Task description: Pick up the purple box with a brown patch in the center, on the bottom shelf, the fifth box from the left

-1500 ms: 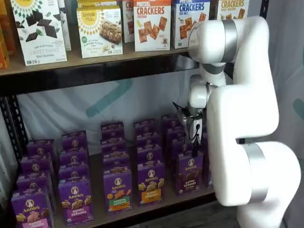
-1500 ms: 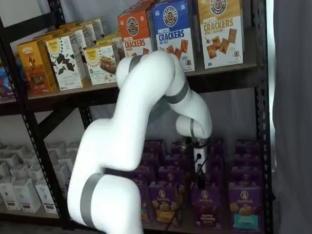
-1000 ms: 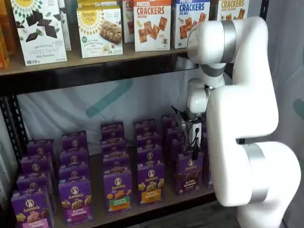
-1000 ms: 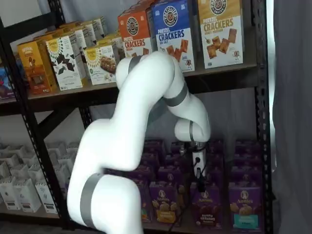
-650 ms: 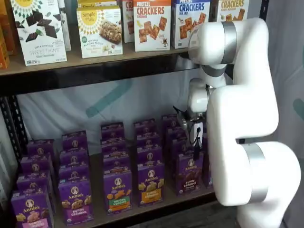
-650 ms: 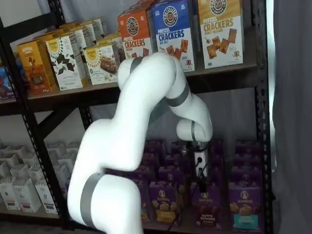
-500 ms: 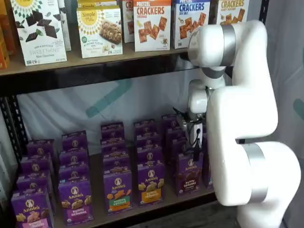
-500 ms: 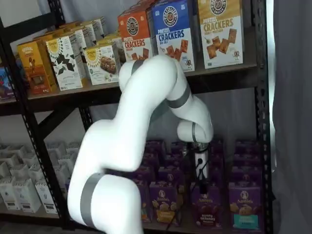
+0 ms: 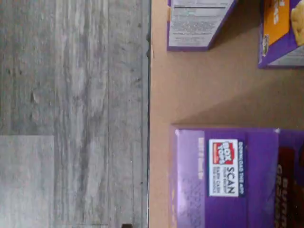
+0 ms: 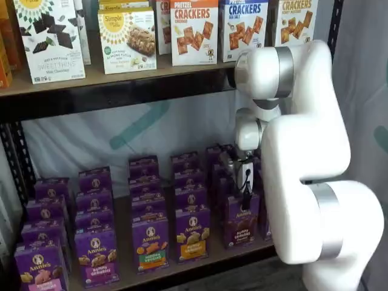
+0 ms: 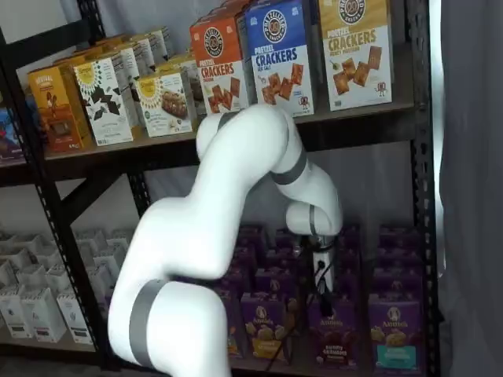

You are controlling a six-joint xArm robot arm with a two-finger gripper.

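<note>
Step in hand: approach. The gripper (image 10: 245, 195) hangs directly above the front box of its row on the bottom shelf (image 10: 200, 262); nothing is held.
Target location: the purple box (image 10: 241, 220) stands upright at the front edge of the board, just beside the carton with the yellow-orange band (image 10: 193, 234). In a shelf view it sits next to the teal-band carton (image 11: 394, 332).
Gripper state: the jaws stand spread wide and empty; the fingers themselves are too small and dark against the boxes for the gap to show plainly.
Next move: judged, a straight descent so one finger passes each side of the box top, then closure. Neighbouring cartons are near, so lateral alignment matters.
Wrist view: the purple box (image 9: 228, 175) is seen from above, cut off at the picture edge.
Hidden: fingertip contact with the box top cannot be confirmed; the white arm (image 10: 309, 151) covers the shelf's far end.
</note>
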